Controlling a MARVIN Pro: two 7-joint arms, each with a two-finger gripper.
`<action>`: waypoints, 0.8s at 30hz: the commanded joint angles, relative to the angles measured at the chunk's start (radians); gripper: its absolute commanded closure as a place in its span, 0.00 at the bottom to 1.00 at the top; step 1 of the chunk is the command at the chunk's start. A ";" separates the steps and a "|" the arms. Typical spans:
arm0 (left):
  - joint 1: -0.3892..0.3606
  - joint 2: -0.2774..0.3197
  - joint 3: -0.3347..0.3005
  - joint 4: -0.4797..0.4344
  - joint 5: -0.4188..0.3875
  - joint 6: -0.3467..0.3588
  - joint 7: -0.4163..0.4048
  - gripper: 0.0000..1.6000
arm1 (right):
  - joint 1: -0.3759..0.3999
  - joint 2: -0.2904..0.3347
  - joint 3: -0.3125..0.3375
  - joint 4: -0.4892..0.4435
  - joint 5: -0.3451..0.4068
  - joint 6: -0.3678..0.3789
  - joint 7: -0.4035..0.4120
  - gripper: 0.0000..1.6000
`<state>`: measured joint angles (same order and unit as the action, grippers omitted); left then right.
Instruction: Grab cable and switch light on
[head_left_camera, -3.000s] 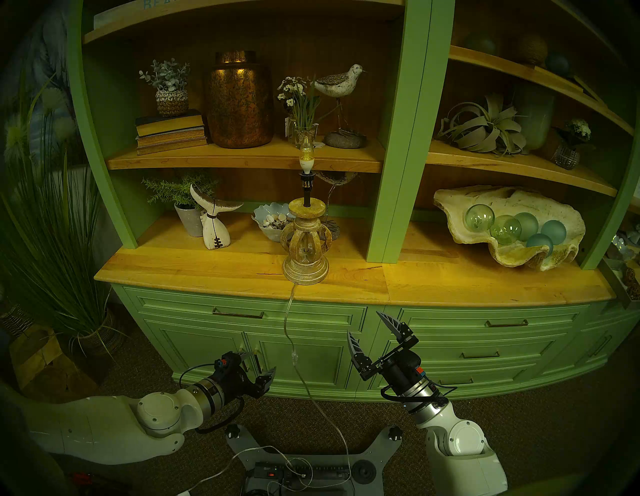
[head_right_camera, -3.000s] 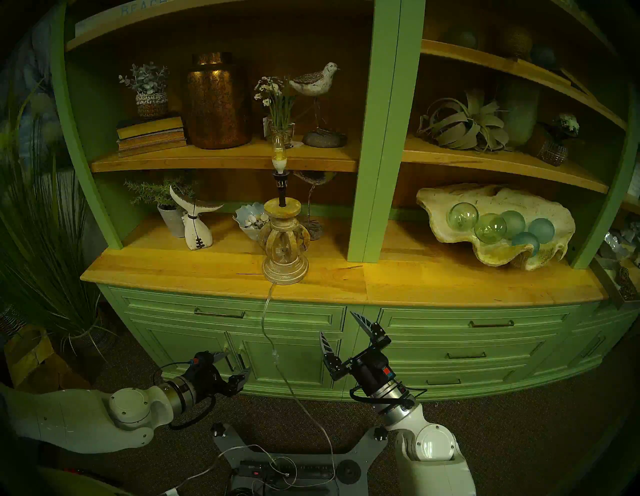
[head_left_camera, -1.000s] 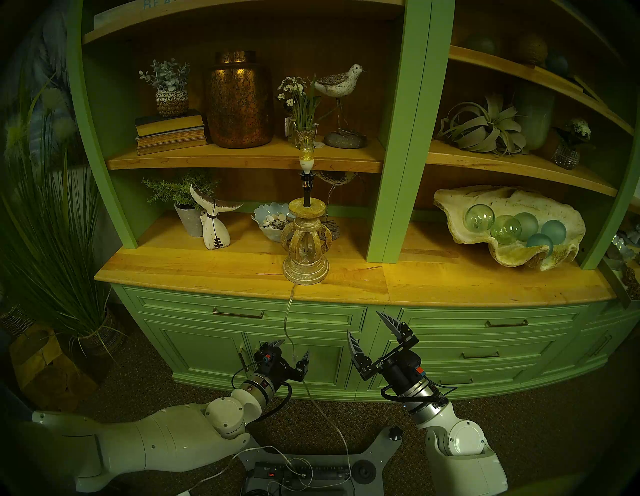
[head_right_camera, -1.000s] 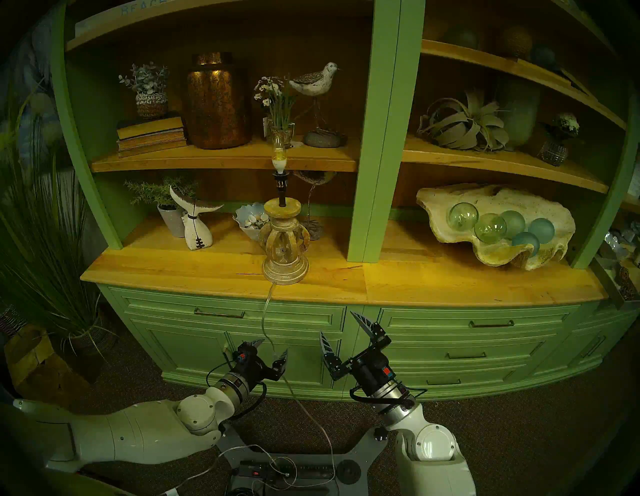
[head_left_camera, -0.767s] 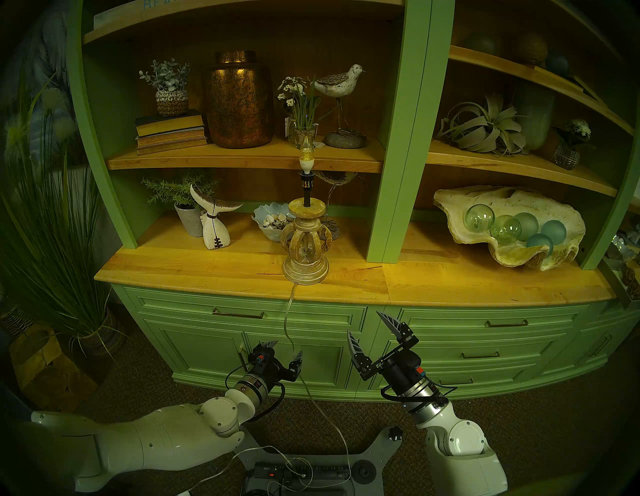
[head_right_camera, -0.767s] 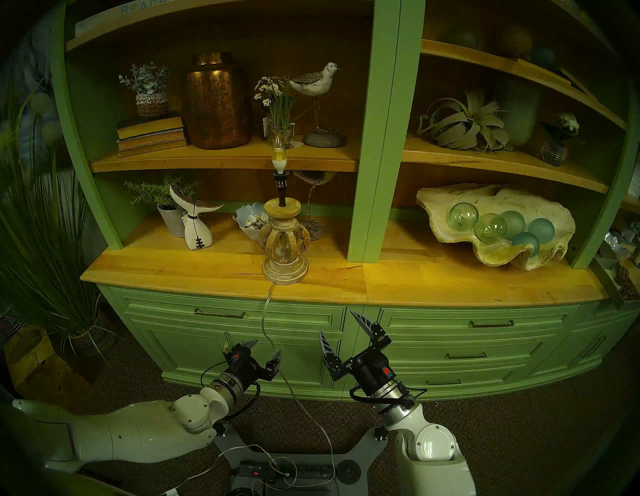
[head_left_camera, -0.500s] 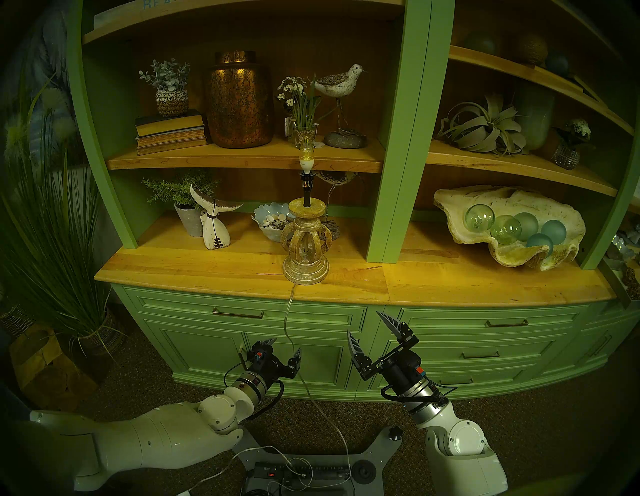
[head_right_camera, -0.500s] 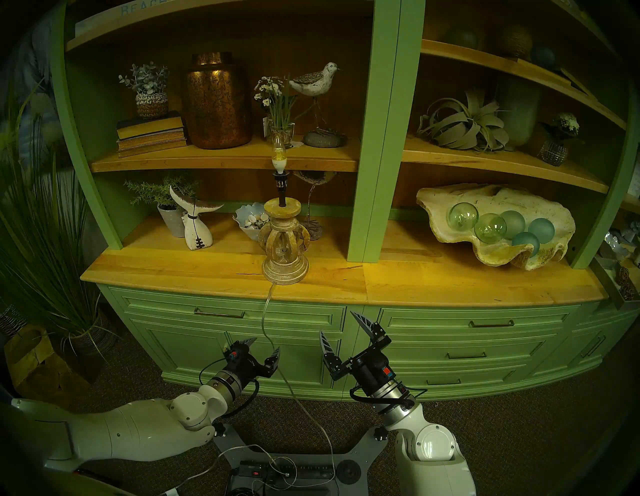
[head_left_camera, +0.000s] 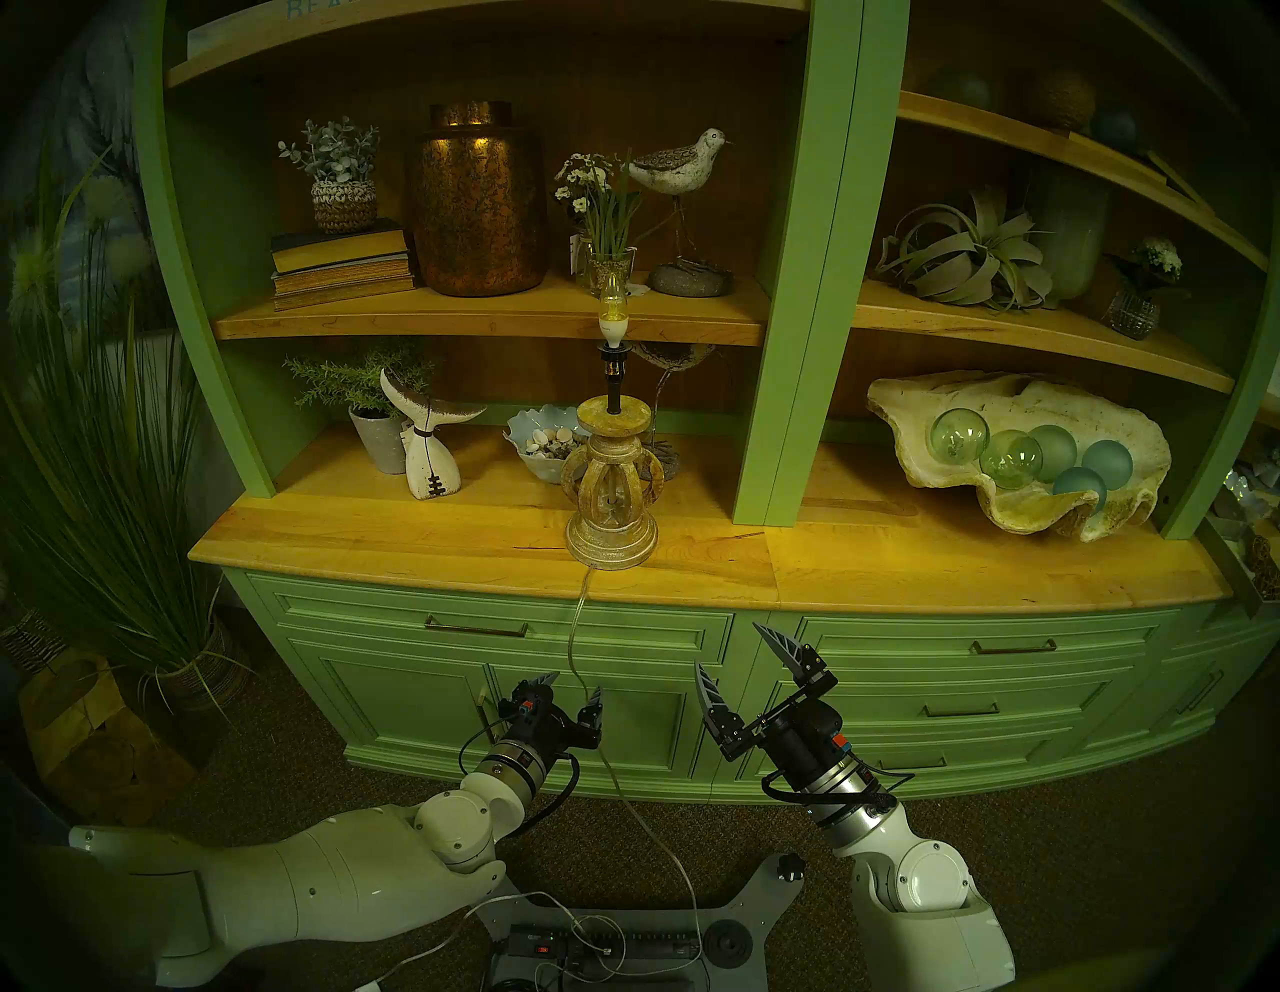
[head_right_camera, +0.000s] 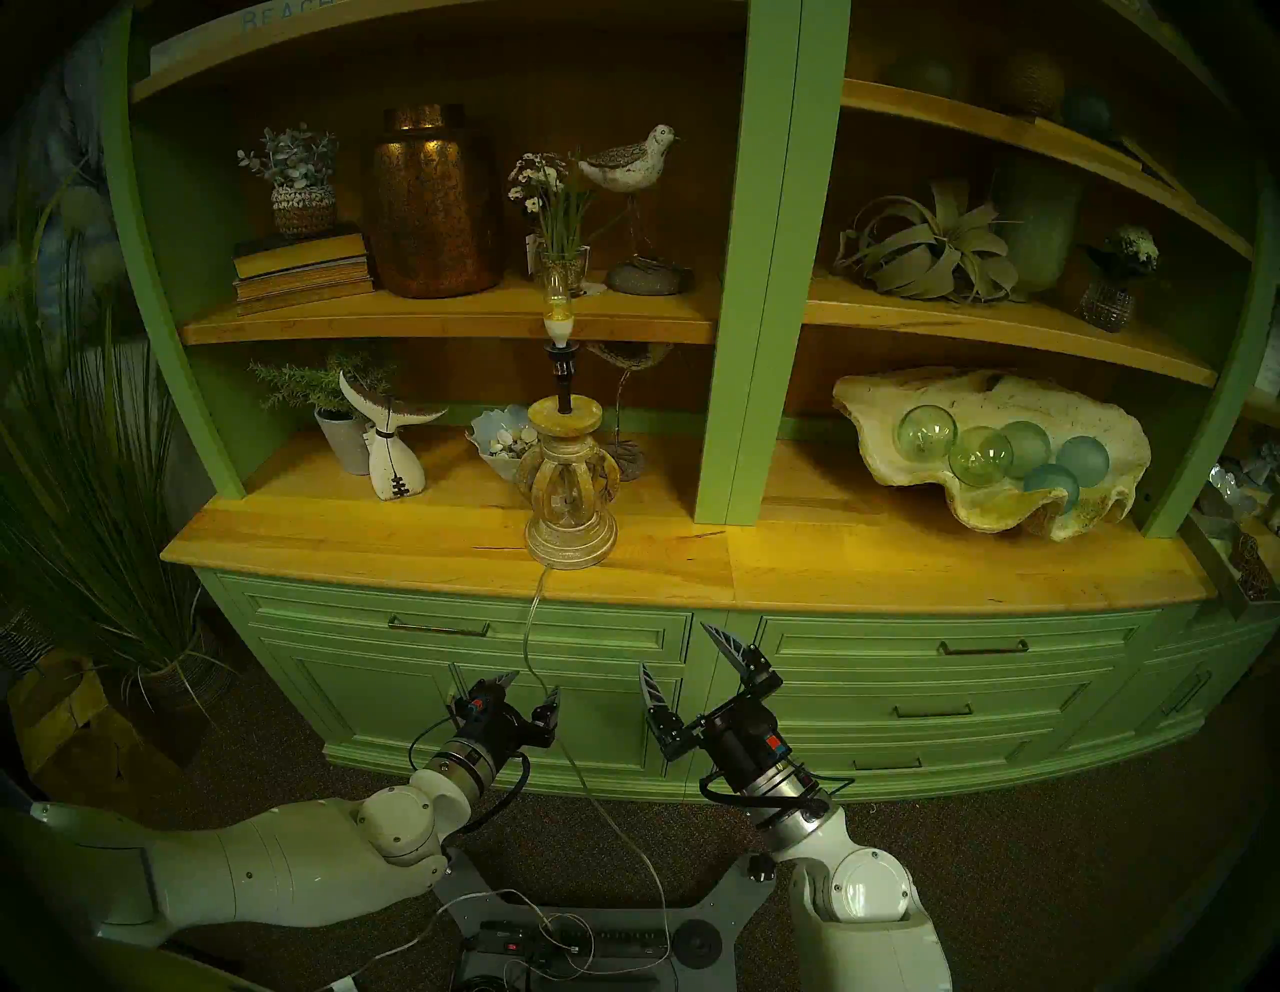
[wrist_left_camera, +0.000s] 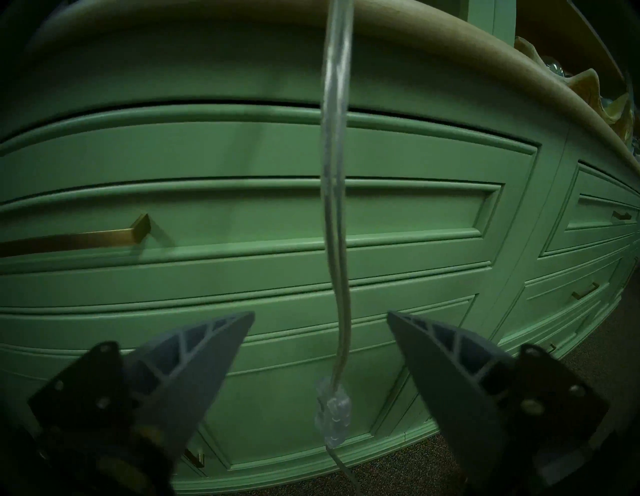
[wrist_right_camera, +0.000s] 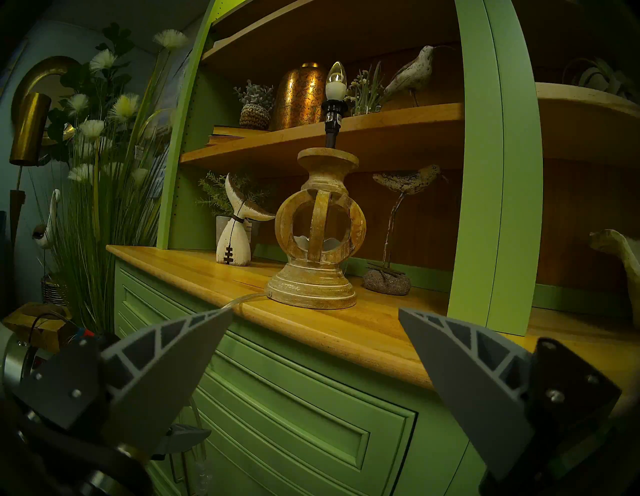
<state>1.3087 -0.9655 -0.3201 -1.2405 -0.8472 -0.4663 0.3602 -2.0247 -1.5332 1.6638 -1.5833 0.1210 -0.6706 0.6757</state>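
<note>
I have my left gripper (wrist_left_camera: 320, 313) lined up on the cable (head_left_camera: 573, 641), which hangs from the lamp (head_left_camera: 612, 478) on the wooden surface (head_left_camera: 415, 533) down the green cabinet front (head_left_camera: 388, 679) to the floor. The jaws stand wide apart with the cord running between them, touching neither finger as far as I can tell; the small clear switch (wrist_left_camera: 331, 414) hangs just below, nearer the wrist. My right gripper (head_left_camera: 738, 661) waits to the right, jaws apart too, holding nothing. The bulb (wrist_right_camera: 336, 81) looks unlit. So nothing is grabbed yet: closing on the cord and working the switch are both left.
</note>
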 joint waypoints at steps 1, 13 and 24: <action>-0.029 -0.022 -0.013 -0.008 -0.019 0.014 -0.019 0.62 | 0.007 0.002 -0.002 -0.032 0.001 -0.003 0.003 0.00; -0.060 0.032 0.025 -0.028 -0.030 -0.050 -0.192 1.00 | 0.009 0.002 -0.002 -0.028 0.001 -0.005 0.003 0.00; -0.127 0.130 -0.011 0.006 -0.092 -0.081 -0.387 1.00 | 0.011 0.001 -0.002 -0.022 0.001 -0.007 0.002 0.00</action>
<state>1.2624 -0.9010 -0.2926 -1.2519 -0.9116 -0.5119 0.0757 -2.0246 -1.5333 1.6638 -1.5807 0.1209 -0.6708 0.6755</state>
